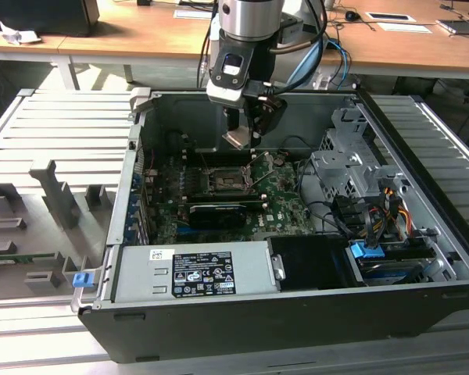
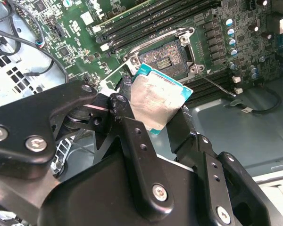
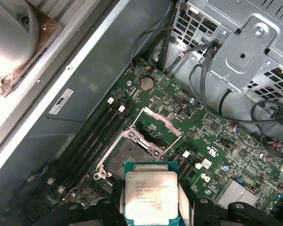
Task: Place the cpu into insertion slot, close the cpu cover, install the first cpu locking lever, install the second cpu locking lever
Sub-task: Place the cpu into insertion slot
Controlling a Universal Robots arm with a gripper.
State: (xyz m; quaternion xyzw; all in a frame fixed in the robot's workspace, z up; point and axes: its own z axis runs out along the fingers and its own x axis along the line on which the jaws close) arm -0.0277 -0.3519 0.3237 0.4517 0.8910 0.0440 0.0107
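The cpu (image 3: 151, 195) is pinched by its two opposite edges between the jaws of the gripper (image 3: 153, 208), so that its pale metal top is left uncovered and its underside is kept free to face the board. In the second wrist view the black fingers (image 2: 123, 101) are seen pressed against the chip's green border, not its lid (a grip that keeps the contact face untouched, as far as can be judged).

The cpu (image 1: 238, 138) is carried in the air, apart from the board and slightly tilted. Beneath and just ahead of the jaws the insertion slot (image 3: 125, 157) is seen lying open on the green motherboard (image 3: 226, 141), its dark field exposed and nothing seated in it. The cpu cover (image 3: 162, 121) is swung up and away on the far side of the slot from the jaws, which leaves the way down clear. A thin locking lever (image 2: 216, 86) is seen standing free beside the slot, not hooked down.

From the exterior view, the gripper (image 1: 246, 131) is lowered inside the open computer case (image 1: 297, 312), over the slot (image 1: 223, 181) but not yet squarely down on it. The placing of the chip is judged to be in hand and unfinished; the cover and both levers are untouched.
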